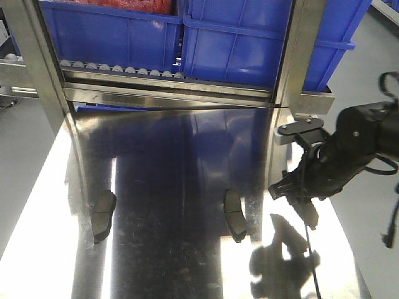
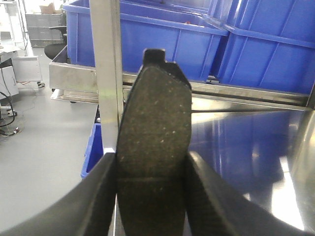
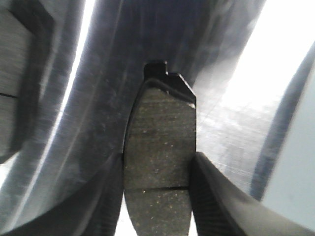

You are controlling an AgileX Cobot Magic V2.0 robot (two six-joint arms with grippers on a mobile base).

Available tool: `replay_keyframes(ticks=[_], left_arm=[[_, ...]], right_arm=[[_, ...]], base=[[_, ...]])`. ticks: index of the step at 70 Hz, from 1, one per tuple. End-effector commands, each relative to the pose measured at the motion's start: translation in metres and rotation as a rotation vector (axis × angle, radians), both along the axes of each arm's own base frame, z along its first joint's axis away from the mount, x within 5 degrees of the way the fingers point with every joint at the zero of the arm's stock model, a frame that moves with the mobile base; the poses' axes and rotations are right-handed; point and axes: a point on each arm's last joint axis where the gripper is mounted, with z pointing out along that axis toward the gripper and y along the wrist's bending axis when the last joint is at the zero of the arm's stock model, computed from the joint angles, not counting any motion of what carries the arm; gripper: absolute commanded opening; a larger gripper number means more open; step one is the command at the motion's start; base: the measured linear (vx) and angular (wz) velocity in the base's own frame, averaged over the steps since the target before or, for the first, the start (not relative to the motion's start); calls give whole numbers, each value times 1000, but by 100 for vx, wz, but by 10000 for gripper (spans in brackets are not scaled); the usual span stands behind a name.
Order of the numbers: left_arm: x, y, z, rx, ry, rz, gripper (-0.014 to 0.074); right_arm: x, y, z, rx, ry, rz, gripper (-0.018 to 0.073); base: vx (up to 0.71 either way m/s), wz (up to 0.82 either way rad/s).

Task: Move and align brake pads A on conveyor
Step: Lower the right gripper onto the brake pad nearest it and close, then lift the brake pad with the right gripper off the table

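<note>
Because it is so polished, the steel table (image 1: 187,143) mirrors the blue bins (image 1: 249,43) that sit on the roller rack (image 1: 112,67) behind it, and it fills most of the front view. A steel post (image 2: 106,73) of that rack stands upright in the left wrist view. The black right arm (image 1: 355,143) reaches in over the table's right edge.

Two brake pads lie flat on the bare steel, well apart from each other. The left loose pad (image 1: 104,215) rests near the table's left side and the middle loose pad (image 1: 235,215) near its centre. Each has its long axis running from the near edge toward the bins, only slightly slanted, so the two lie roughly parallel.

The left gripper (image 2: 151,160) pinches the left-held pad (image 2: 155,108) by its long edges, with a black finger (image 2: 101,196) pressed against each side. This pad's long axis runs straight out along the fingers. Its notched tab end points toward the bins and its speckled broad face is turned to the camera. Grey floor shows to its left and the table to its right.

The right gripper (image 3: 158,162) clamps the right-held pad (image 3: 160,123) the same way. The long axis is in line with the fingers, the tab end points away over the steel, and a thin groove crosses the pad near the fingertips. It hangs clear of the table.
</note>
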Motion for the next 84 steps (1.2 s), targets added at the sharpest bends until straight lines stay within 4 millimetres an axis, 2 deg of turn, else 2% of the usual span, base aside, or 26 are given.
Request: replay_keyframes(ticks=[1, 24, 43, 53, 66, 84], left_arm=[[0, -1, 16, -6, -109, -8, 146], [0, -1, 16, -6, -109, -8, 146], [0, -1, 16, -6, -109, -8, 146], [0, -1, 16, -6, -109, -8, 146], [0, -1, 16, -6, -109, -8, 146], [0, -1, 16, -6, -109, -8, 146]], right_arm=[[-10, -3, 39, 38, -194, 4, -6], [-66, -18, 85, 102, -475, -1, -3], [-119, -31, 111, 171, -718, -14, -3], [-147, -38, 113, 198, -825, -15, -3], [-178, -46, 105, 232, -958, -14, -3], [-207, -53, 94, 268, -1100, -15, -3]], base=[[0, 0], [0, 0], [0, 0], [0, 0], [0, 0], [0, 0]])
